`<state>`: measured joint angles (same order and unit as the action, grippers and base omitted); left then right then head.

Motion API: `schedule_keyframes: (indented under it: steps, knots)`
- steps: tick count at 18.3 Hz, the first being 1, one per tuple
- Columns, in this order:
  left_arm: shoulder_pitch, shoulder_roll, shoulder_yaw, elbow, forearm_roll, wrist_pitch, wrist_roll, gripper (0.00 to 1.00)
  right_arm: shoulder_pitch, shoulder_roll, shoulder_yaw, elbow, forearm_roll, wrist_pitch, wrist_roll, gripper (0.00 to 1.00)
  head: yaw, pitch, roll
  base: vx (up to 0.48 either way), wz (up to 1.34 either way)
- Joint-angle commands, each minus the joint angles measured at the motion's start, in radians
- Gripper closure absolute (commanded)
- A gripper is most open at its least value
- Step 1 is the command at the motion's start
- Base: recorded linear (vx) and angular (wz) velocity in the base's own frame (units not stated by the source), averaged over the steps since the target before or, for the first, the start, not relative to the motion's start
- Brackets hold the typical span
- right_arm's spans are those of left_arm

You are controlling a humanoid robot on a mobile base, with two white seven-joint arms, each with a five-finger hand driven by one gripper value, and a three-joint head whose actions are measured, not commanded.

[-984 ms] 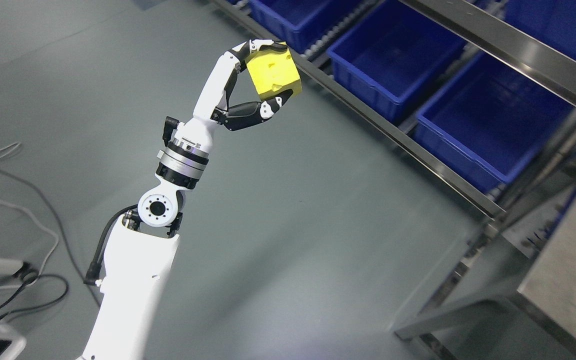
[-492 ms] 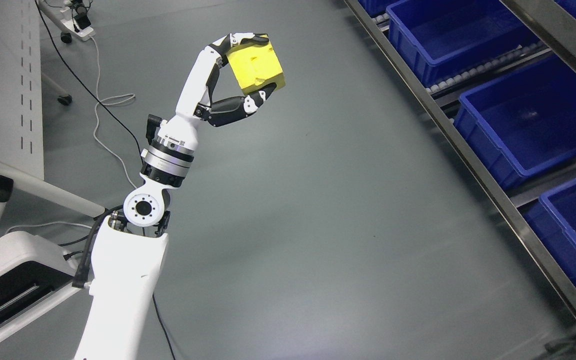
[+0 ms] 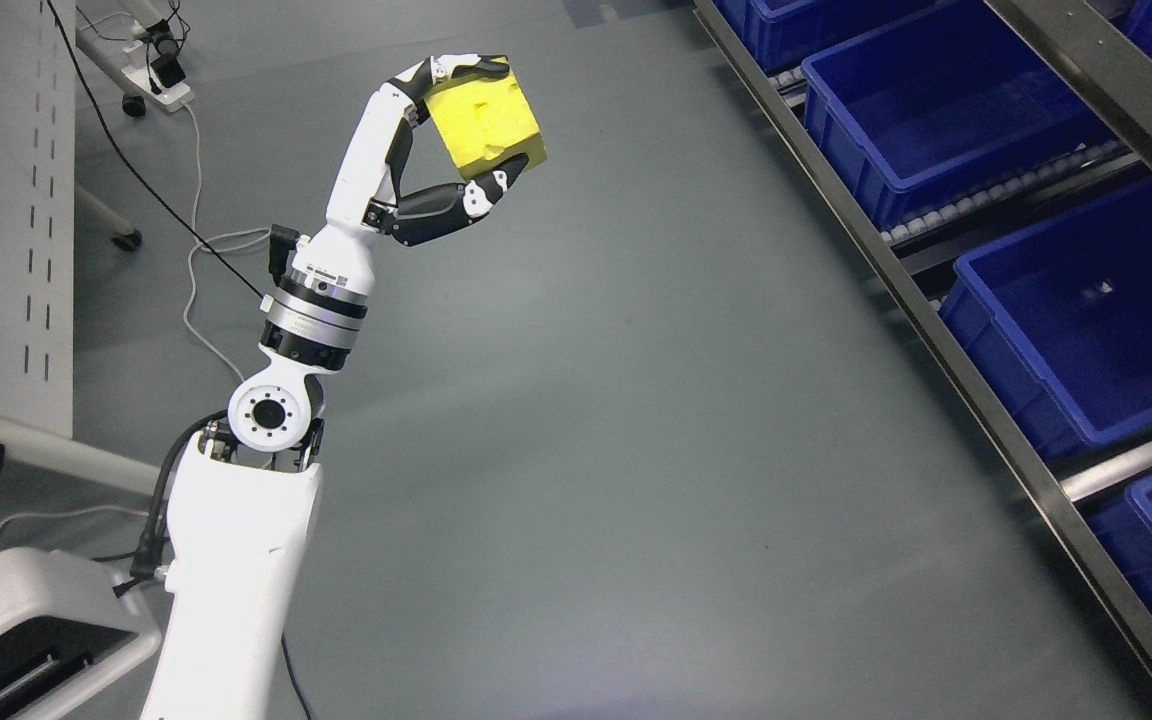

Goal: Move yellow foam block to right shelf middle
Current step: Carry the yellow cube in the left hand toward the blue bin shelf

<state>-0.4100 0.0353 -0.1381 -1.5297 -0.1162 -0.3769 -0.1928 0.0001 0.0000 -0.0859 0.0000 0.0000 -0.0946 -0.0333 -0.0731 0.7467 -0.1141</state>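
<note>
Left robot hand (image 3: 441,140) pinching cube-shaped, pitted yellow foam block (image 3: 484,126), glossy blue bins (image 3: 936,100)

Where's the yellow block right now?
Head view, upper left: the yellow block is gripped in the left robot hand above the floor, well left of the blue bins.

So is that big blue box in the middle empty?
Empty, as far as shows. The blue box on the shelf shows only bare blue floor and walls. The yellow block is in the left hand.
</note>
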Motion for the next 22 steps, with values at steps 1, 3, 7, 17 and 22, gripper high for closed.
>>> schedule_keyframes:
  steps: [1, 3, 7, 17, 22]
  knots:
    - [0.0, 0.005, 0.026, -0.004, 0.0, 0.0, -0.001, 0.99, 0.001, -0.017, 0.0, -0.017, 0.003, -0.002, 0.0, 0.0, 0.0, 0.0, 0.0, 0.389, -0.06]
    - [0.0, 0.005, 0.026, -0.004, 0.0, 0.0, -0.001, 0.99, 0.001, -0.017, 0.0, -0.017, 0.003, -0.001, 0.0, 0.0, 0.0, 0.0, 0.0, 0.394, -0.08]
    - [-0.003, 0.005, 0.025, -0.004, 0.0, 0.001, -0.001, 0.99, 0.001, -0.017, 0.0, -0.017, 0.003, -0.001, 0.0, 0.0, 0.0, 0.0, 0.0, 0.485, -0.15]
    - [-0.021, -0.011, 0.017, 0.013, 0.0, 0.01, -0.001, 0.99, 0.001, -0.017, 0.0, -0.017, 0.003, -0.001, 0.0, 0.0, 0.0, 0.0, 0.0, 0.567, -0.34]
    - [-0.024, -0.012, 0.017, 0.014, 0.0, 0.012, 0.001, 0.99, 0.001, -0.017, 0.0, -0.017, 0.003, -0.002, 0.0, 0.0, 0.0, 0.0, 0.0, 0.486, -0.73]
